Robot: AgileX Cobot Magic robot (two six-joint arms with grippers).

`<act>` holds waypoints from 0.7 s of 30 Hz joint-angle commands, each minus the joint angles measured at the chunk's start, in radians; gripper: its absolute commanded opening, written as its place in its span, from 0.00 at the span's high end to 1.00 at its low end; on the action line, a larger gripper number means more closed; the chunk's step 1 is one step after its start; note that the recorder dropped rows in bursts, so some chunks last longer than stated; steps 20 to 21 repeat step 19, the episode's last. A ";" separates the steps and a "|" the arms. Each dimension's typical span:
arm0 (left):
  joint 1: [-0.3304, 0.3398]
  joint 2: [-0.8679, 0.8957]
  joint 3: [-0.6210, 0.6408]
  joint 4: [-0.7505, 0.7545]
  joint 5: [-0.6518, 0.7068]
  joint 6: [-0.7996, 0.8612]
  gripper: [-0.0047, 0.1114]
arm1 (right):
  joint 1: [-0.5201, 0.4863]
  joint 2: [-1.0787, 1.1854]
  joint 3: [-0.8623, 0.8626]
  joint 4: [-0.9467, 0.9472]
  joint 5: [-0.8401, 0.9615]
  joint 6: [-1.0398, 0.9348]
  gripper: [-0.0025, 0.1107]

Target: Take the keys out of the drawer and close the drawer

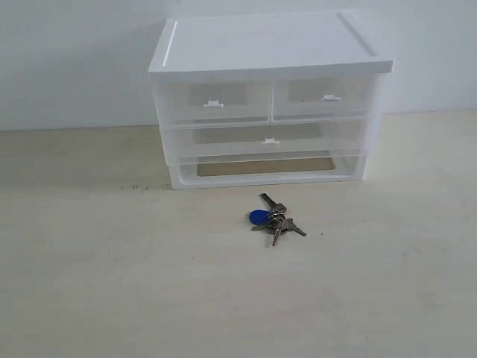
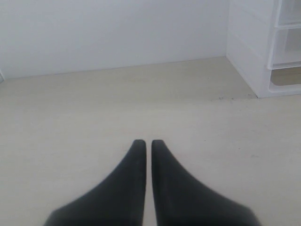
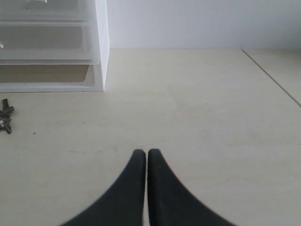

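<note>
While my left end effector [image 2: 148,141] and right end effector [image 3: 147,151] sit pressed together and empty, item: the keys [image 1: 274,218], on the surface [image 1: 112,283] ahead and inboard of the right one, probably my nearer reach; the drawer [image 1: 268,139] beyond them, apparently flush.

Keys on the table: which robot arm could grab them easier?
Probably the right arm. The keys lie a bit right of the middle, and only the right wrist view, with its shut right gripper, shows them.
</note>
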 commanded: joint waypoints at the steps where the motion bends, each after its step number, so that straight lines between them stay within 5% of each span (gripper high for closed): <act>1: 0.002 -0.004 0.004 0.001 -0.001 0.008 0.92 | -0.002 -0.005 0.000 -0.001 -0.003 -0.003 0.98; 21: 0.002 -0.004 0.004 0.001 -0.001 0.008 0.92 | -0.002 -0.005 0.000 -0.008 -0.007 -0.003 0.98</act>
